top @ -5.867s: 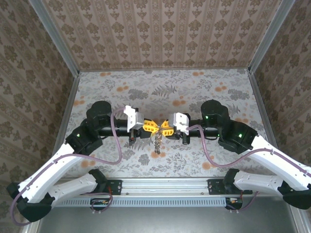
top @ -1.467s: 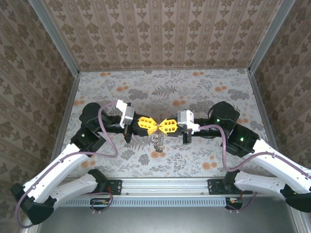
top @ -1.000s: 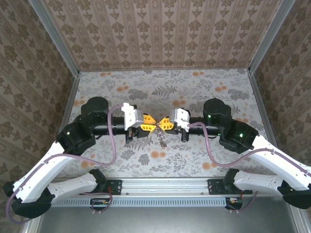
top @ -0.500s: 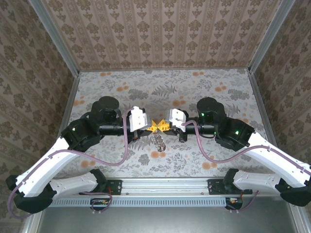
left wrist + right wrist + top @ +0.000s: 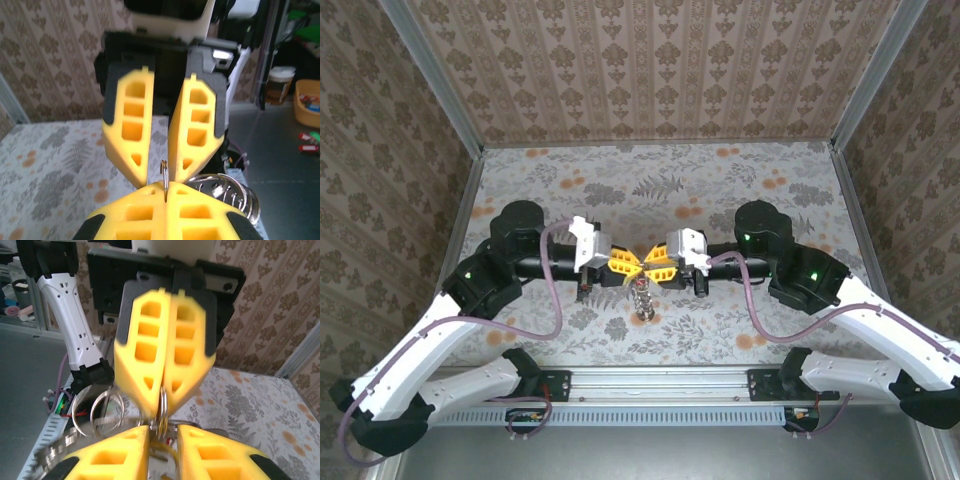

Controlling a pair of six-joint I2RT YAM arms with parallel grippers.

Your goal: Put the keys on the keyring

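Observation:
In the top view my two grippers meet tip to tip above the middle of the table. My left gripper (image 5: 634,267) (image 5: 165,186) is shut on a thin metal split ring, the keyring (image 5: 164,172) (image 5: 162,407), held edge-on. My right gripper (image 5: 651,267) (image 5: 162,434) is open, one finger on each side of that ring. A silvery bunch of loops and key-like pieces (image 5: 642,298) (image 5: 227,189) (image 5: 95,412) hangs under the fingertips. I cannot make out a key with an orange-yellow head.
The flowered tabletop (image 5: 650,190) is ringed by patterned walls and metal corner posts (image 5: 460,200). A metal rail (image 5: 650,385) carries both arm bases at the near edge. Purple cables (image 5: 555,300) loop beside each arm.
Over the last second both wrists have swung and shifted. Since half a second ago the meeting point has moved slightly toward the near edge and the gripper bodies stand a bit further apart.

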